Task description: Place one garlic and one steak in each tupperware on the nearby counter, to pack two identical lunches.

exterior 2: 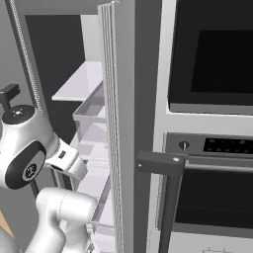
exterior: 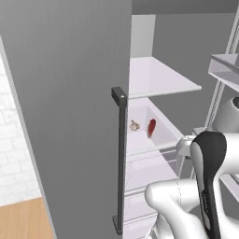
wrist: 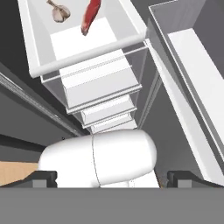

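One garlic (exterior: pixel 134 125), a small pale lumpy bulb, lies in a white fridge bin (exterior: pixel 164 136) beside one dark red, elongated steak (exterior: pixel 151 127). The hand view looks down into the same bin (wrist: pixel 87 56), with the garlic (wrist: pixel 59 12) at the top left and the steak (wrist: pixel 91 16) just right of it. My gripper (wrist: pixel 112 178) is open, its fingertips (wrist: pixel 43 178) far apart at the bottom of that view. It hangs well short of the bin and holds nothing. The tupperware and the counter are out of view.
The grey fridge door (exterior: pixel 70 116) with its dark vertical handle (exterior: pixel 120 158) stands to the left. A white shelf (exterior: pixel 158 79) sits above the bin and more drawers (wrist: pixel 100 100) below it. Door racks (exterior: pixel 226 70) are at right. A built-in oven (exterior 2: pixel 212 54) flanks the fridge.
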